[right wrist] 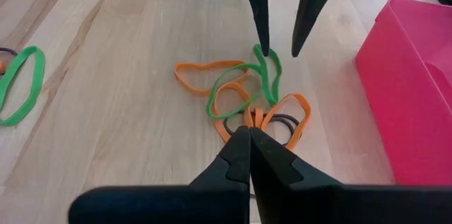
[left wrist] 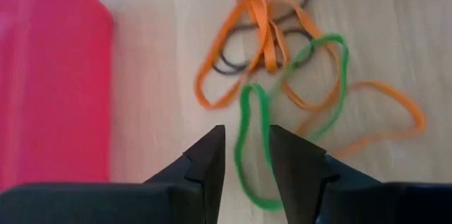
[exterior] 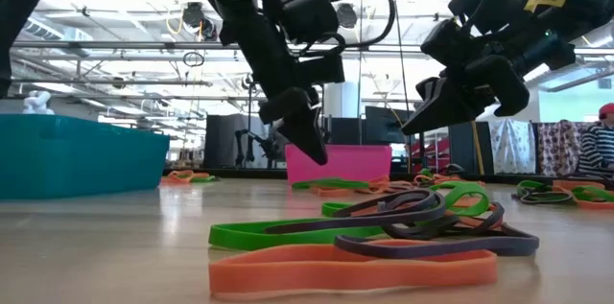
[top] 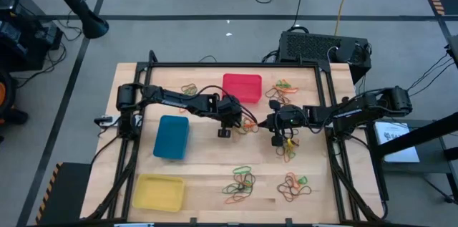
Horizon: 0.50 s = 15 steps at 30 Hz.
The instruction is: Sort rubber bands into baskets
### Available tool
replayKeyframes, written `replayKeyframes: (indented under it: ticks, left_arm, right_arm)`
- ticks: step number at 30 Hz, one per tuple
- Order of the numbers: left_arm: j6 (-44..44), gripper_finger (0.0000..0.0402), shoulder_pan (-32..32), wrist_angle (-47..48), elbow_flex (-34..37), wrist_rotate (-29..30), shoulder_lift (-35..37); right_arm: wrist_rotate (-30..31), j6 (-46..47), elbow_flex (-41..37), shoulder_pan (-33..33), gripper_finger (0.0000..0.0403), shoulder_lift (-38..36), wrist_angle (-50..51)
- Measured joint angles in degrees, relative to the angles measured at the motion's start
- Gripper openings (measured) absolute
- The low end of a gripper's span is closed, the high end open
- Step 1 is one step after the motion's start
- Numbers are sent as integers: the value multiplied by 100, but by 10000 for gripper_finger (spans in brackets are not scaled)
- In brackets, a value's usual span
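Note:
A tangle of orange, green and dark rubber bands (top: 248, 122) lies on the wooden table just near of the red basket (top: 242, 87). My left gripper (left wrist: 246, 150) is open and points down over this tangle. Its two fingers stand on either side of a green band's loop (left wrist: 248, 128), and I see no contact. It also shows in the right wrist view (right wrist: 279, 53), tips just above the green band (right wrist: 267, 75). My right gripper (right wrist: 248, 136) is shut and empty, close over the tangle's right side, raised off the table in the low view (exterior: 432, 112). The blue basket (top: 172, 137) and the yellow basket (top: 159, 191) stand to the left.
More heaps of bands lie at the far left (top: 189, 88), at the far right (top: 285, 87), under the right arm (top: 288, 148) and near the front edge (top: 240, 182) (top: 293, 185). A dark frame (top: 236, 65) borders the table. A black box (top: 322, 46) stands behind it.

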State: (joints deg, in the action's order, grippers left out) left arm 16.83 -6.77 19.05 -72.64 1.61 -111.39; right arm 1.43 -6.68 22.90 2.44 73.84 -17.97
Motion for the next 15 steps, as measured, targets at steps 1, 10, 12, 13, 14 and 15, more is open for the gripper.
replayKeyframes:
  ticks: [1,10,12,13,14,15]
  left_arm:
    - [-3,118,-16,-72,0,-70,-63]
    - [44,118,-51,-663,2,-236,-381]
    - [136,118,-71,-891,2,-215,-375]
    - [205,119,-74,-992,0,-208,-374]
    - [288,119,-75,-1032,0,-202,-374]
    - [337,118,-82,-1052,0,-201,-374]
  right_arm:
    - [0,0,0,0,0,0,8]
    - [0,-3,-2,-2,0,2,26]
    - [0,-7,-2,0,0,2,-4]
    - [0,-7,-2,0,0,2,1]
    - [0,-7,-2,0,0,2,15]
    - [0,-5,-2,0,0,2,17]
